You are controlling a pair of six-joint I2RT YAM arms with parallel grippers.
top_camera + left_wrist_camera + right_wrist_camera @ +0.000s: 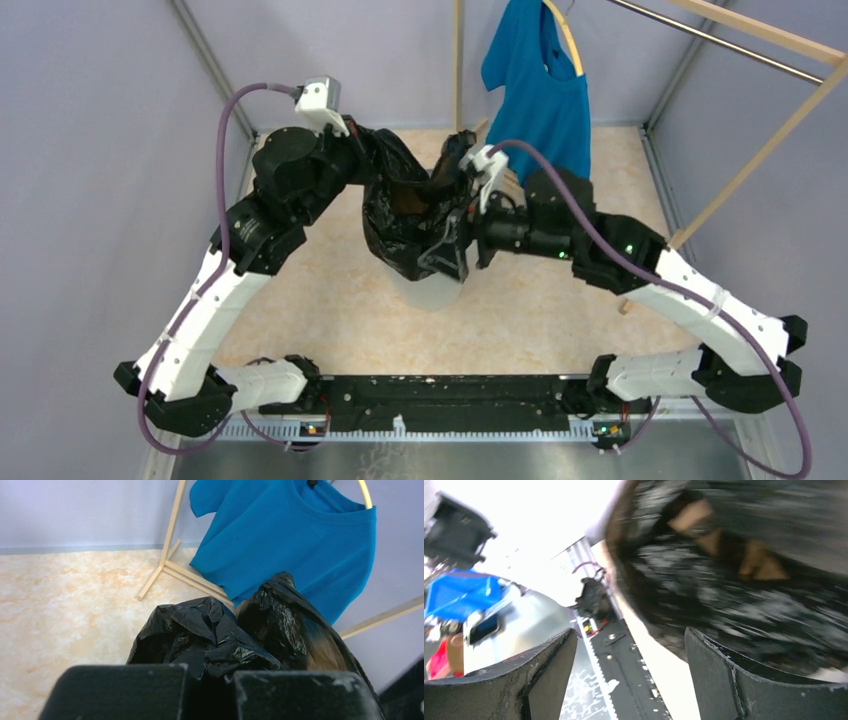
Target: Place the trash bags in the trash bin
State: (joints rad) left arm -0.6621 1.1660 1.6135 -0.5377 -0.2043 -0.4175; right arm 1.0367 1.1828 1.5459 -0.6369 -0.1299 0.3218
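Top view: the trash bag (405, 215), thin glossy black plastic, heavily crinkled, hangs as a bunched mass between the two arms above the middle of the table (320, 300); its upper part gapes and shows a brownish, slightly see-through inner face; its lower end drapes over the trash bin (432, 292), a white translucent vessel of which only the near side shows below the plastic; whether the bag reaches inside the bin cannot be told. Left wrist view: the left gripper (231, 672) has its fingers drawn almost together, with a fold of the black film pinched in the narrow gap; the rest of the bag billows just beyond the fingertips. Right wrist view, blurred: the right gripper (629, 635) has its fingers spread wide; the bag fills the upper right of the view, close above the right-hand finger; contact cannot be told. Behind the bag, a blue T-shirt (540, 90) hangs on a wooden rack (760, 155).
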